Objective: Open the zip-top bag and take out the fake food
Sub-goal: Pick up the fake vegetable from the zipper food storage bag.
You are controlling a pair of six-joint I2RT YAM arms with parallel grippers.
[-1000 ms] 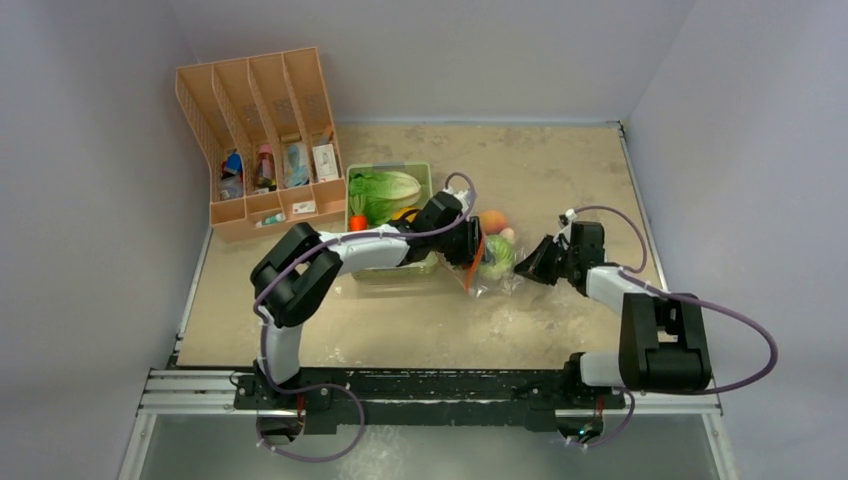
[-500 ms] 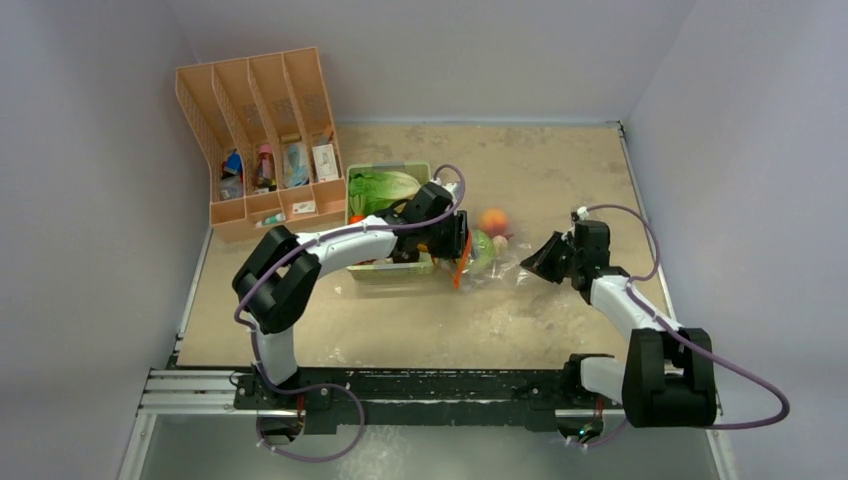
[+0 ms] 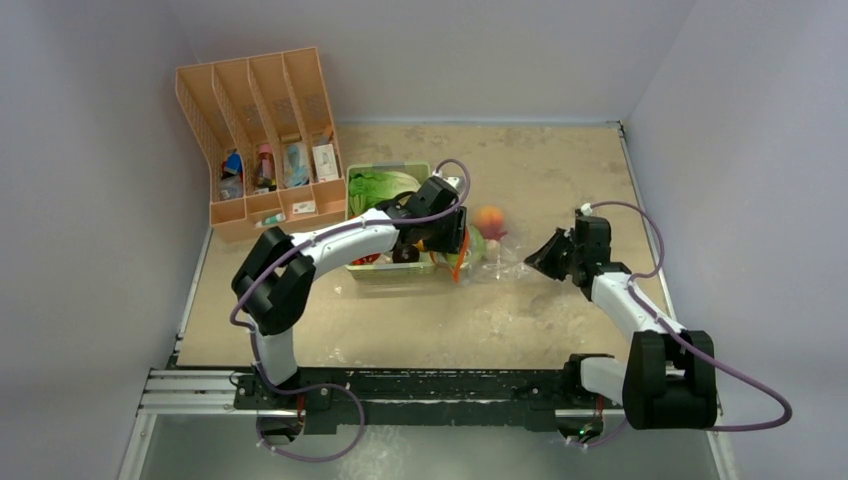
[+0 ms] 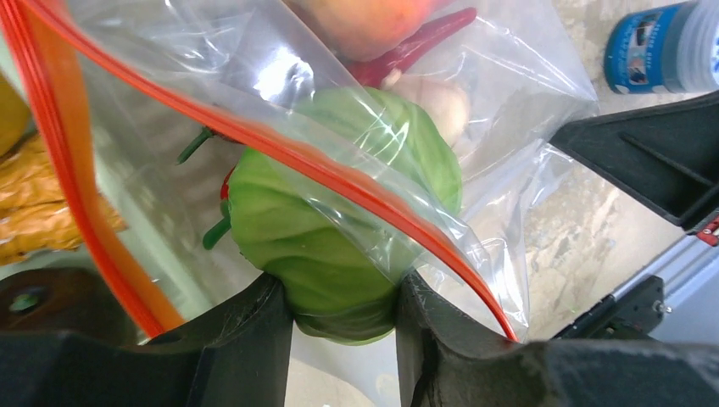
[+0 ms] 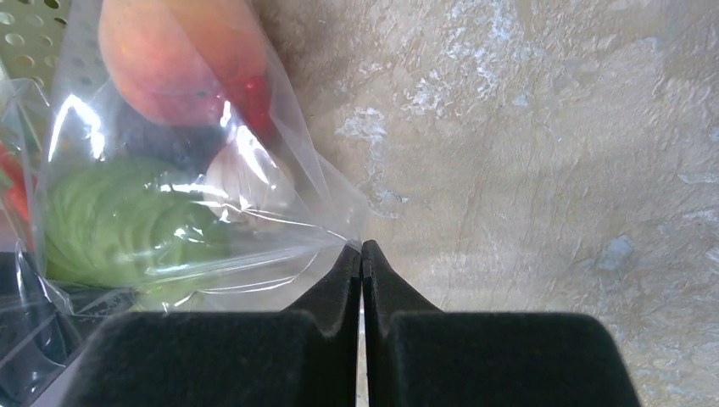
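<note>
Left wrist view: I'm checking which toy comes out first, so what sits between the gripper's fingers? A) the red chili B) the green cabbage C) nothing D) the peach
B: the left gripper has a finger on each side of the green cabbage at the open mouth of the zip-top bag, while the peach lies deeper inside.

Top camera's up high behind the arm bases point(image 3: 283, 372), looking down over the whole table point(image 3: 560, 170), while the left wrist camera is jammed right against the cabbage point(image 4: 322, 254) in the zip-top bag point(image 4: 526, 93), and the right wrist camera peers in close at that same bag's corner.
</note>
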